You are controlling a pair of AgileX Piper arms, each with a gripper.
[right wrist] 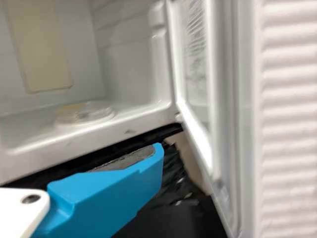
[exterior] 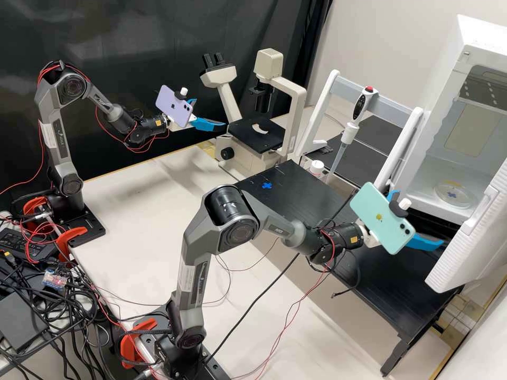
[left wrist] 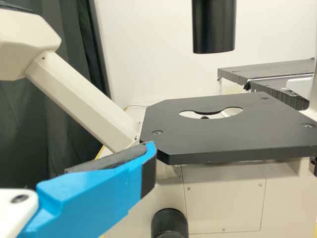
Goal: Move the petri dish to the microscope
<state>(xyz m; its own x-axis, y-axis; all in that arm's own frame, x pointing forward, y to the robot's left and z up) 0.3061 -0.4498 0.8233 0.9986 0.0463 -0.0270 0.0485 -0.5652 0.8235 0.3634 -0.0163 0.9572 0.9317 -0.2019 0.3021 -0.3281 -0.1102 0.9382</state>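
- Right arm [exterior: 232,221]: nearest, its base on the pale tabletop [exterior: 243,306] on this side of the long black stand [exterior: 317,198]. A mint-green phone [exterior: 380,216] is clamped at its wrist.
- Right gripper [exterior: 419,219]: above the near end of the black stand, just in front of the white cabinet. Its jaws stand wide apart, and one blue finger [right wrist: 114,198] lies near the cabinet's front lip in the right wrist view.
- Cabinet door [exterior: 475,243]: swung open over the near end of the black stand.
- Petri dish [exterior: 460,197]: across the black stand from the right arm, flat on the floor of the open white cabinet [exterior: 443,163], with a blue mark at it.
- Blue cross [exterior: 266,186]: on top of the black stand, toward its far end.
- White-capped bottle [exterior: 316,168] and upright, slightly tilted pipette [exterior: 348,133]: just beyond the black stand's long back edge.
- Left gripper [exterior: 209,114]: past the black stand's far end, its jaws wide, one blue finger [left wrist: 94,193] near the edge of the stage. A lilac phone [exterior: 174,105] is fixed at that wrist.
- Microscope [exterior: 256,134]: beyond the black stand's far end, its flat stage bare around a round opening.
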